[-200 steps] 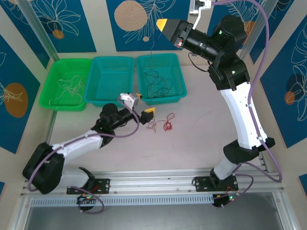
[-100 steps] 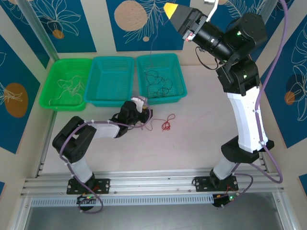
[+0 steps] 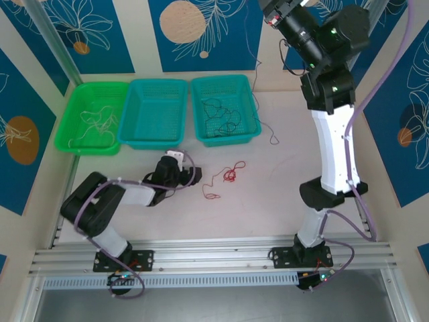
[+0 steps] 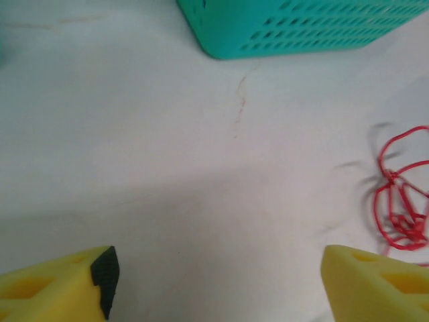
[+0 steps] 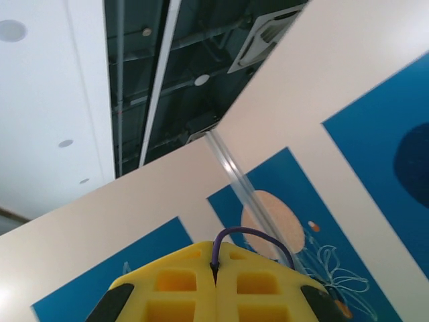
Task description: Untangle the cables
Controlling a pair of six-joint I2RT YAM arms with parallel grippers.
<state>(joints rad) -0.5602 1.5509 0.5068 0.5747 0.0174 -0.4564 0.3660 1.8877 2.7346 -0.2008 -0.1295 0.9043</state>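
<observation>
The right gripper (image 5: 214,258) is hoisted right up at about 1 o'clock over the white table (image 3: 288,181), its yellow foam fingers pressed together on a thin dark wire (image 5: 249,229). The wire is black, I think, though it is almost too fine to follow from above. It seems to trail down past the 3 o'clock side of the teal mesh plastic basket (image 3: 249,131), with its tail reaching the table near there. A bundle of black wires (image 3: 221,114) lies inside that basket, and from where I stand I can't tell whether the lifted strand has come free of it. The sensible way to carry on, I'd say, is to draw it up and away slowly. Watch for the bundle or the basket starting to shift, and ease off if it does, because a hard tug would only tighten any knot. The left gripper (image 4: 214,268) sits low at about 8 o'clock with its yellow tips spread wide and nothing between them. The hair-thin looping red wire (image 3: 231,176) lies loose on the table just off to its 3 o'clock. That hand looks well placed to pin or pick up the red one, but it should aim for a single loop rather than the knotted middle.
</observation>
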